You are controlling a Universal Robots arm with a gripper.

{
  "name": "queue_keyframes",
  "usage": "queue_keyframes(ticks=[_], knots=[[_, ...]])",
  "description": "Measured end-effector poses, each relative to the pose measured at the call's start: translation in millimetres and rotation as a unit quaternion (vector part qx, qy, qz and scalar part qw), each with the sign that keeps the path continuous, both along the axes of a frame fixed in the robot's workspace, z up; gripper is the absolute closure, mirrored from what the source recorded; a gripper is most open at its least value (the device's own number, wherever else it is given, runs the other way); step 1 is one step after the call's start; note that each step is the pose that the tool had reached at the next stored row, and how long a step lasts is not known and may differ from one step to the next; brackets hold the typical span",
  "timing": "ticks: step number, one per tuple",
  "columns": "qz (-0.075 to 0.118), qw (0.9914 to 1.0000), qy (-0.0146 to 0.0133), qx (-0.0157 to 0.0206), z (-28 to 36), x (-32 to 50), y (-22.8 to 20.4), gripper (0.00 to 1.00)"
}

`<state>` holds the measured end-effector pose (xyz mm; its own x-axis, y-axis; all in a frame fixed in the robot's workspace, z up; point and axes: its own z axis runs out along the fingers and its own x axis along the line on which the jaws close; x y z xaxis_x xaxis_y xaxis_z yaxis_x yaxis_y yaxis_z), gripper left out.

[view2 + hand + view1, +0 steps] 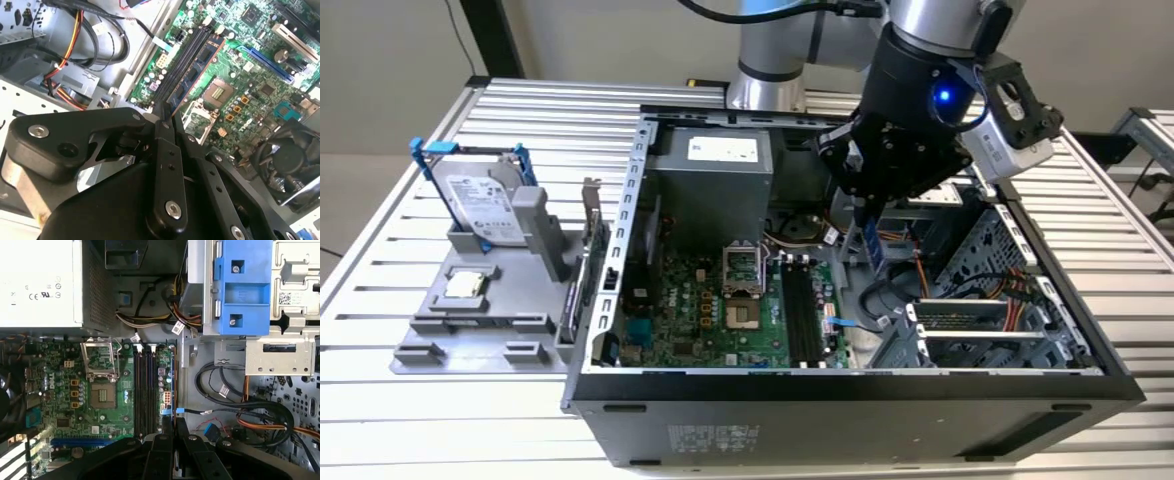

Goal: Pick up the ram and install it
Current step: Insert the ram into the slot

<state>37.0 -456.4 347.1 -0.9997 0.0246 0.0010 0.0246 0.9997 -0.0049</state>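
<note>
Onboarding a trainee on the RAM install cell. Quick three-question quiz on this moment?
1. True or false: the hand is shut on the ram.
2. Where is the ram? A) lying on the table outside the case; B) held over the open case, not in a slot; C) fully seated in a slot.
3. In the exterior view, what stands upright in the grey holder on the exterior view's left?
Key: 1 true; 2 B; 3 a hard drive.

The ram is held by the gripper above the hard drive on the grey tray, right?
Not quite. The gripper does hold the ram, but above the motherboard inside the open case, as the second wrist view shows, not above the hard drive.
</note>
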Motion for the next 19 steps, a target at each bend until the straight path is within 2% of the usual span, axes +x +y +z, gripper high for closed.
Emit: queue_keyframes(ticks=[4, 9, 19], knots=[[0.0, 1.0, 0.0, 0.0001, -1.9, 0.0, 0.0, 1.0], [0.0, 1.0, 0.0, 0.0, -10.5, 0.0, -0.1, 1.0], [0.0, 1.0, 0.0, 0.0, -22.3, 0.0, -2.0, 1.0]])
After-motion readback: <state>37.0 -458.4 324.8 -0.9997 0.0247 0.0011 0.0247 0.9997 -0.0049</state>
